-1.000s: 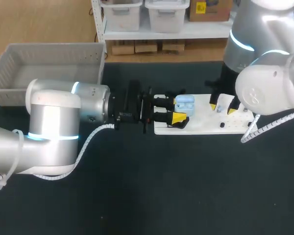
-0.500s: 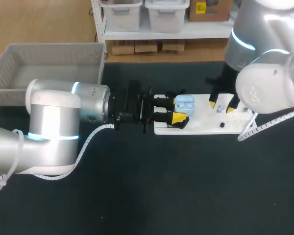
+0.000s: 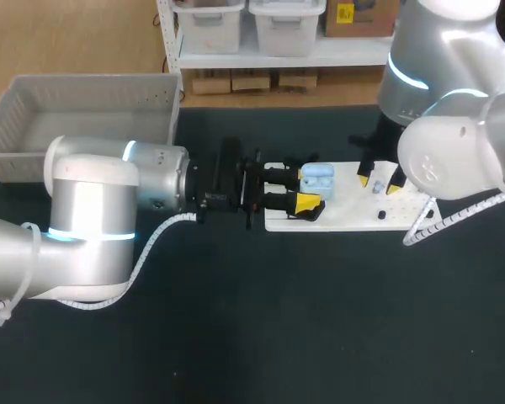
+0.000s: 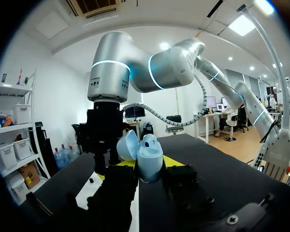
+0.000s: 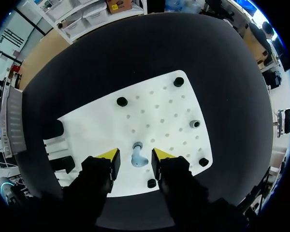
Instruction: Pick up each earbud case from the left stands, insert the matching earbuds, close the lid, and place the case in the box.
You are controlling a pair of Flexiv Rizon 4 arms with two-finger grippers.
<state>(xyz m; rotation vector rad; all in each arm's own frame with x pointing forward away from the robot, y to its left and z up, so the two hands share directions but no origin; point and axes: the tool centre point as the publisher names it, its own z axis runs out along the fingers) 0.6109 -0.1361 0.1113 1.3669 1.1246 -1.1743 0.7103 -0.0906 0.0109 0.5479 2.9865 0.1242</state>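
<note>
My left gripper (image 3: 308,190) is clamped on the light-blue earbud case (image 4: 149,159), lid open, over the white board's (image 5: 159,111) end nearest my left arm. My right gripper (image 5: 135,155) hangs above that board with its fingers apart. A light-blue earbud (image 5: 138,161) lies between them.

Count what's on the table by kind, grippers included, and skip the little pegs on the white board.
Grippers: 2, left gripper and right gripper
Case: 1
Earbud on the board: 1
Board: 1
Box: 1
Total: 6
</note>
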